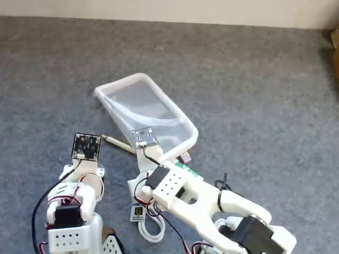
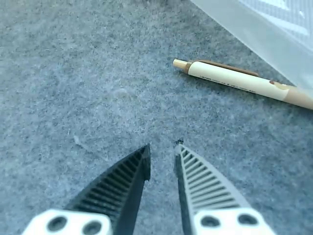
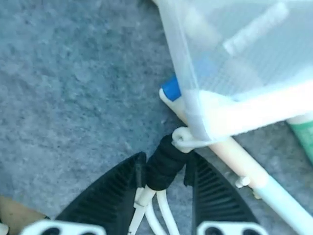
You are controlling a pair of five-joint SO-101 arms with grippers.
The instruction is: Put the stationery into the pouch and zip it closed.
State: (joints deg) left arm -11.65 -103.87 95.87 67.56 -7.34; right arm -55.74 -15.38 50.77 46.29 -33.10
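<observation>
Pouch (image 1: 145, 108) lies mid-frame on grey felt (image 1: 254, 79), with a pale wall (image 1: 159, 9) along the top edge. The right gripper (image 3: 165, 157) is closing on its black pull (image 3: 164, 172); the left gripper (image 2: 163, 147) is parted above the felt.

Grey felt table surface (image 1: 254, 79), pale strip beyond its far edge (image 1: 159, 9), brown object at right (image 1: 335, 53)

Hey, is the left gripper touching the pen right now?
Apart. The left wrist view shows bare grey carpet between the fingers of the left gripper and the cream pen, which lies ahead of them beside the pouch.
</observation>
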